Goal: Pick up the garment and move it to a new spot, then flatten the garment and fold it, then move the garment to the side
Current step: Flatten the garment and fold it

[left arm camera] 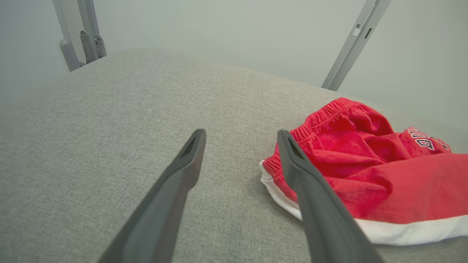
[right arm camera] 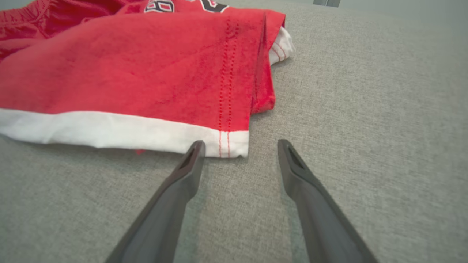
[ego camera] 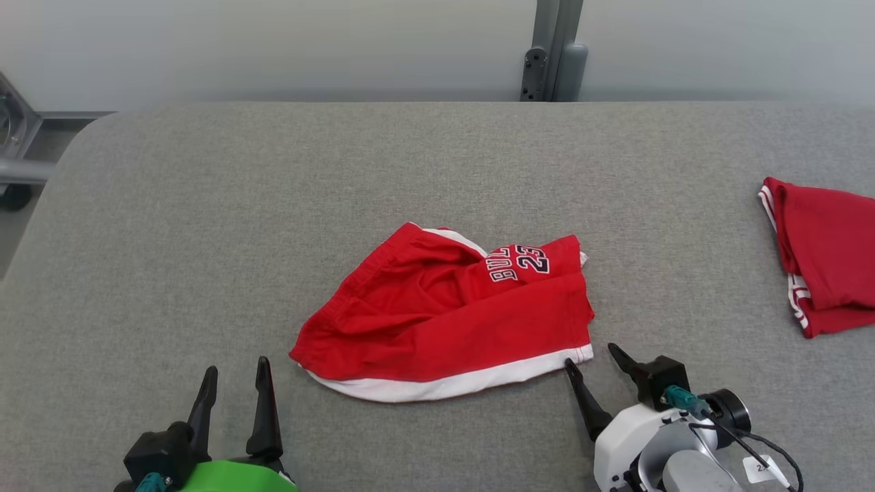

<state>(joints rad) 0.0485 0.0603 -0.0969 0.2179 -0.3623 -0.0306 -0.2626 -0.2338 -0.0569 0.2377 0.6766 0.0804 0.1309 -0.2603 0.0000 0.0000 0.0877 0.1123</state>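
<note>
While nothing is gripped, left hand [ego camera: 236,364]: released, fingers spread, empty; low at the near left of the desk [ego camera: 205,205].
garment [ego camera: 444,321]: red shorts, crumpled, mid-desk; it lies ahead and to the right of my left hand, apart from it.
long axis: runs left to right, white hem band [ego camera: 444,386] along the near edge, elastic waistband [ego camera: 355,280] bunched toward the far left.
right hand [ego camera: 589,354]: released, empty; tips just beside the hem's near right corner, garment ahead and to its left. It is the nearer of the two by my read, so the first pinch is likely its job.
other red cloth [ego camera: 827,266]: far right of desk, well apart, cut off by the frame edge.
unclear: whether my right finger touches the hem; how many layers are folded under; print [ego camera: 519,263] reads only "BUL" and "23", the rest buried in a fold.
</note>
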